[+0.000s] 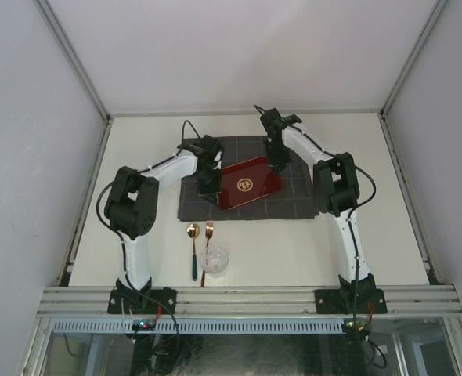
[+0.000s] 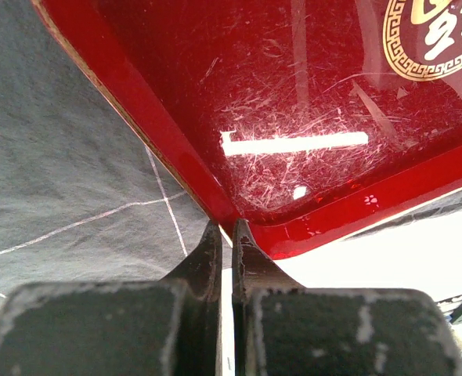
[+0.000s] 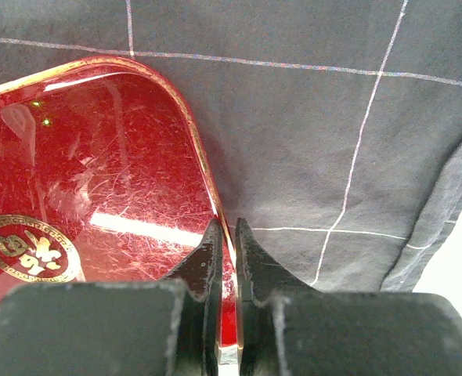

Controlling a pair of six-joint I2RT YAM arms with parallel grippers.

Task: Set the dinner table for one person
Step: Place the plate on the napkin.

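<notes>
The left claw (image 1: 210,188) (image 2: 225,232) has its two fingers squeezed tight on the near left corner of the red tray (image 1: 250,184) (image 2: 294,94) (image 3: 98,196). The right claw (image 1: 276,164) (image 3: 225,232) is pinched shut on the tray's far right edge, and the gold rim runs in between its fingers. So the tray sits between the two claws. Under both claws lies a dark grey cloth (image 1: 192,205) (image 2: 74,157) (image 3: 333,117) with thin white lines. It sticks out past the tray on the left and on the right. The cloth lies on the dinner table (image 1: 309,243), the big off-white top that spreads out all around both claws. Closer to the arm bases than the left claw, off the cloth, a spoon (image 1: 193,249) and a fork (image 1: 208,235) lie side by side. A glass (image 1: 214,261) stands just beside the fork's handle. These three are well apart from both claws. Past the right claw the cloth ends and bare table runs on to its edge. A metal rail (image 1: 247,294) runs along the near side, by the arm bases.
</notes>
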